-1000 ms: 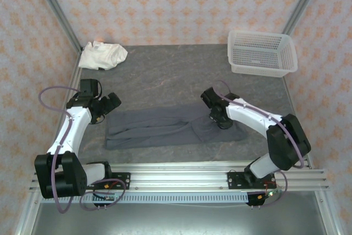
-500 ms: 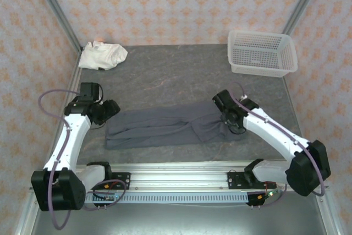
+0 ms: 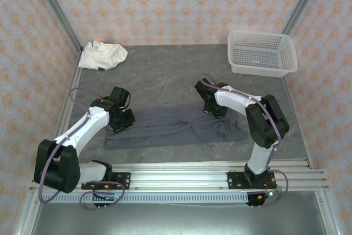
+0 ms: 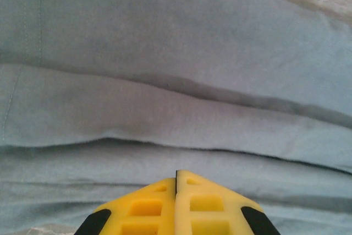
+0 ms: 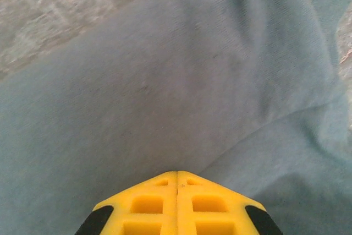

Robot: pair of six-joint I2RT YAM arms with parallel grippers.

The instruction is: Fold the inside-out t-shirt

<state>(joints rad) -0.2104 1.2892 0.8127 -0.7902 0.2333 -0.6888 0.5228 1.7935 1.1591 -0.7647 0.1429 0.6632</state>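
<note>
The inside-out t-shirt [image 3: 170, 127] lies on the table as a long, flat, dark grey strip running left to right, with soft lengthwise folds. My left gripper [image 3: 125, 120] is a little above its left end. In the left wrist view its yellow fingers [image 4: 176, 172] are pressed together, tips above the layered cloth [image 4: 165, 53]. My right gripper [image 3: 210, 108] is at the strip's far edge near the right end. There too the jaws [image 5: 177, 172] are shut over the grey fabric [image 5: 165, 81]. I see no cloth between either pair of fingers.
A crumpled cream-white garment [image 3: 103, 55] lies at the far left corner of the grey table [image 3: 165, 75]. A white plastic basket [image 3: 261, 52] stands at the far right. The metal rail [image 3: 176, 177] with the arm bases runs along the near edge.
The left gripper has moved right from beside the shirt to above its left end and closed. The right gripper has swung back left to the shirt's far edge, shut.
</note>
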